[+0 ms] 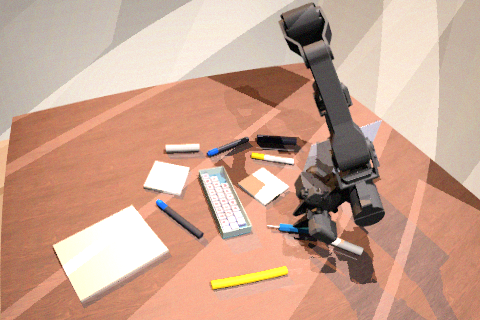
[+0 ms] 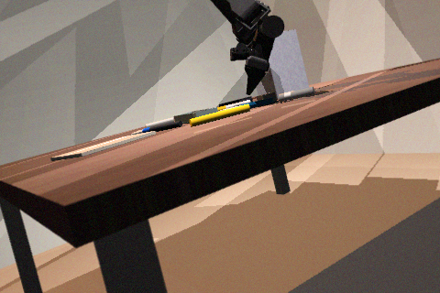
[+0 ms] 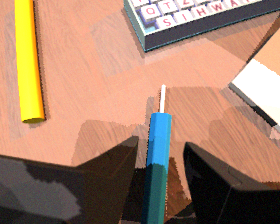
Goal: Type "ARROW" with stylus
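The blue stylus (image 1: 286, 228) (image 2: 263, 103) (image 3: 159, 140) with a thin pale tip lies on the desk, its tip toward the keyboard; its rear part is hidden by the gripper in the top view. My gripper (image 1: 298, 220) (image 2: 248, 92) (image 3: 161, 145) is open and empty, pointing down above the stylus. In the wrist view the stylus runs between the two fingers with a gap on each side; in the exterior view the fingertips are above the desk. The keyboard (image 1: 237, 234) (image 2: 183, 117) (image 3: 190, 33) lies ahead of the stylus tip, letter keys up.
A yellow stick (image 1: 250, 277) (image 3: 28, 65) lies near the keyboard's near end. A white pad (image 1: 272, 191) (image 3: 262, 90) lies between keyboard and arm. A white-grey marker (image 1: 348, 247) (image 2: 298, 93) lies behind the stylus. A black marker (image 1: 182, 221) and large notebook (image 1: 110, 253) lie left. A pale upright panel (image 2: 291, 60) stands by the arm.
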Tool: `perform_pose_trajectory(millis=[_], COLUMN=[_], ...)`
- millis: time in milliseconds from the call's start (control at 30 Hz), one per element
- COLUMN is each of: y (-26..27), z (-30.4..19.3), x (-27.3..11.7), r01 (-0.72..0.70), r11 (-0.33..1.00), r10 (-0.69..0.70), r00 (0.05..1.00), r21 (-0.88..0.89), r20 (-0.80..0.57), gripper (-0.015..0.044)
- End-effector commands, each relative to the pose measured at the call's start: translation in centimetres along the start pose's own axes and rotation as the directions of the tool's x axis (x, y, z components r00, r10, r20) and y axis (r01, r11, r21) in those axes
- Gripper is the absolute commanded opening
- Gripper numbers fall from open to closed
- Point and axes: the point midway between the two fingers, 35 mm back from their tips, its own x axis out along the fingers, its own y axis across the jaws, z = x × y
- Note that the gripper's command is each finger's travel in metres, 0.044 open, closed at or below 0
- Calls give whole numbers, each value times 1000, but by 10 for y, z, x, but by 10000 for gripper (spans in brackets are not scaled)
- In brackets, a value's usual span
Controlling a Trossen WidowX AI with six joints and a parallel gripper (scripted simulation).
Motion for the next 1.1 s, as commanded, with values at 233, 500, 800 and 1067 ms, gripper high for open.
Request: perform_pose_trajectory(millis=[233,500,800,1067], y=[-1,-2,-2,-2], z=[-4,-7,-10,-13], x=[8,12,18,23], r01=[4,4,4,5], r11=[1000,1000,1000,1000], r10=[-4,-4,-4,-5], r00=[1000,1000,1000,1000], r21=[-11,-11,-11,-11], r20=[3,3,4,4], gripper=[150,150,150,150])
